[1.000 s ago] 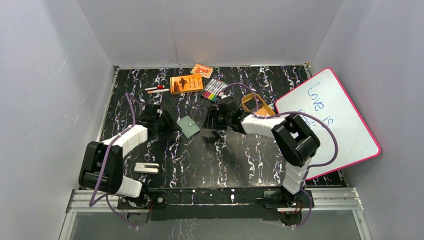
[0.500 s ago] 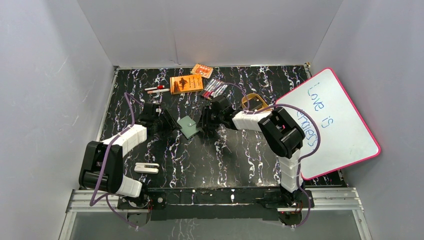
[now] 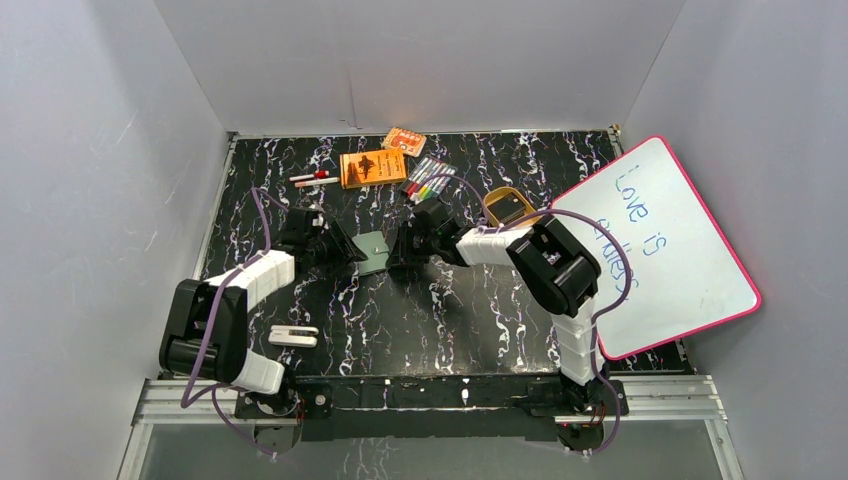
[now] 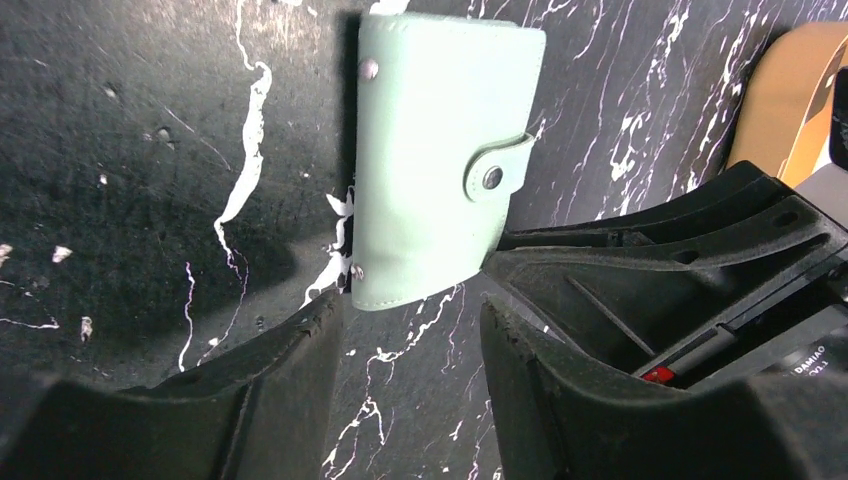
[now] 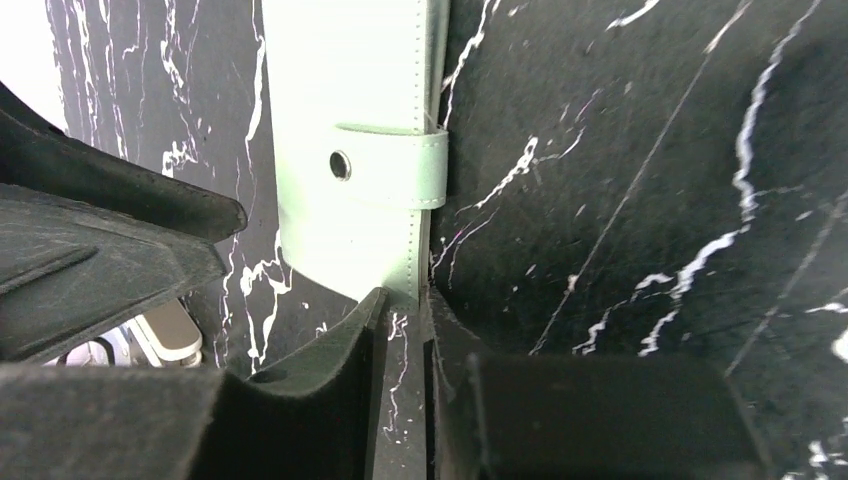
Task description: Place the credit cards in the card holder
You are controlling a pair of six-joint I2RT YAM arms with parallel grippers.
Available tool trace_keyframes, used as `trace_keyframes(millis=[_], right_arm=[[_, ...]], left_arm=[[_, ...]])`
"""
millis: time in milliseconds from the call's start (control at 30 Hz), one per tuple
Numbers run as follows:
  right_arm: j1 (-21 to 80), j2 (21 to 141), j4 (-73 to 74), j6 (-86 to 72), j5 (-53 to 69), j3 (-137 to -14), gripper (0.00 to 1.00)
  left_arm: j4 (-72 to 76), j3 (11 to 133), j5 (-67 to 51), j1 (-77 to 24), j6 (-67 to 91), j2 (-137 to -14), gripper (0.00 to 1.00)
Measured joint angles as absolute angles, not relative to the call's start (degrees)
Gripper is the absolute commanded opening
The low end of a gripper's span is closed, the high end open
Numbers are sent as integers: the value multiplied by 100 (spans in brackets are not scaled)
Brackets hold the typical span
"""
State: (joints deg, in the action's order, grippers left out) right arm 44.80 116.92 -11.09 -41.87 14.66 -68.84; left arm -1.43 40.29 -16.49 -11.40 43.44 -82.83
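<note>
Card holder sits on the table about mid-way back, between the two arms, and its snap tab is buttoned shut. So honestly nothing's gone in yet.

The left gripper has its fingers spread about as wide as the holder, one on each side of its near end. I can't tell if it's actually squeezing it or just flanking it. The right gripper is down to a narrow slit with the holder's open-side edge poking into it, which looks like a pinch on that edge to me.

Neither gripper has a card. I can't pick out the cards for sure; there's something dark in the tan tray, well off to the right. Still to do: pop the snap, open it, fetch the cards, slide them in.
</note>
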Motion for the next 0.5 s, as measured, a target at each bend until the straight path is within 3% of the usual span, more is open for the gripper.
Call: trace_keyframes(millis=[233,400,467,500], right_arm=[[4617,11611,-1393,-4270,1476,-6554,0],[4619,11065,-1470,-4263,1452,-5806,0],[4622,10744,-1476,-4244,1413,-5393,1],[4619,10586,-1461,-4239,1411,-5218,6]], left_arm=[[-14,3728,-1824,-1208,4355,-8309,45],[-14,3430,-1852,-1441,4377,-8095,45],[-62,3301,-1835,-1529,4399,-7817,49],[-119,3232,-1798,-1566,4410,-7607,53]])
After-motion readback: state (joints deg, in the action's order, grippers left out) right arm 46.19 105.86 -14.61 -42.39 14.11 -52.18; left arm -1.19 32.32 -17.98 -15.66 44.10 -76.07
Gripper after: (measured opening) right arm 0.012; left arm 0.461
